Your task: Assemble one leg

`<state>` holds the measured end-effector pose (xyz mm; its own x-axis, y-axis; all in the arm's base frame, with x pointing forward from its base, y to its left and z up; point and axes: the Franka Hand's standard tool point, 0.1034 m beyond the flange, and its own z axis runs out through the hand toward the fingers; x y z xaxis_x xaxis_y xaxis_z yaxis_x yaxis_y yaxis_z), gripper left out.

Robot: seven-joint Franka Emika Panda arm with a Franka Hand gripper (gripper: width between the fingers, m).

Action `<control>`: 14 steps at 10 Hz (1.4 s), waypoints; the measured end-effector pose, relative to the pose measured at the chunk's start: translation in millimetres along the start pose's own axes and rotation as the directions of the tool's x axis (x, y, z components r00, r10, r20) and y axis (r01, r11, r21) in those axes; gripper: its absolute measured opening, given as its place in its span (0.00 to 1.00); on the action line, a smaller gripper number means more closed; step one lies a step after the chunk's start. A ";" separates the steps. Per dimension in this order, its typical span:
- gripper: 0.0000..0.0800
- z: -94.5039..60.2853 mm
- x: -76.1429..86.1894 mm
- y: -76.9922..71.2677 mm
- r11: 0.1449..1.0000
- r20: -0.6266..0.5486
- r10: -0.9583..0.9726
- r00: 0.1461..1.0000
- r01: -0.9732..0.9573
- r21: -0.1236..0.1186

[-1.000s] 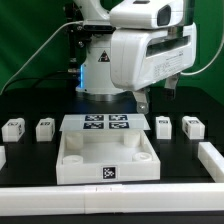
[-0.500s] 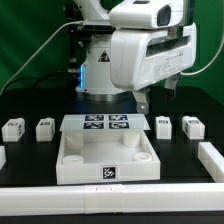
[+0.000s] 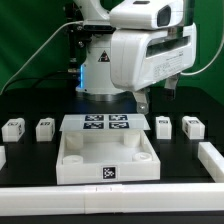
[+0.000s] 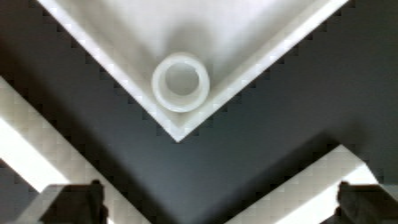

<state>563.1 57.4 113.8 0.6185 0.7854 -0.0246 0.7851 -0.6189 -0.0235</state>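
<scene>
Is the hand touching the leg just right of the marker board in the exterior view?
Apart. The wrist view shows the open hand with nothing in or against it. The exterior view shows it hanging above the tray corner.

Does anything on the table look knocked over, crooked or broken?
Nothing stands out. Four small white plastic leg blocks sit in a row, two either side of the marker board, the large white square tray piece lies flat in front, and the gripper hangs open and empty.

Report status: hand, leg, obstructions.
Hand open, empty, above the tray corner. Nearest leg loose on table, not gripped. Nothing seen blocking it.
</scene>
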 end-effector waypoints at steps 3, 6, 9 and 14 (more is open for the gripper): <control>0.81 0.3 -0.1 -0.1 1.000 0.000 0.000 1.000 0.000 0.000; 0.81 0.6 -0.1 -0.2 1.000 0.001 0.000 1.000 0.000 0.001; 0.81 14.9 -18.8 -18.8 0.998 0.006 -0.066 0.998 0.066 0.008; 0.81 49.9 -81.2 -51.7 0.967 0.034 -0.246 0.969 0.243 0.069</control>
<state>470.6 25.4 67.1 0.4049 0.9129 -0.0516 0.9077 -0.4081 -0.0979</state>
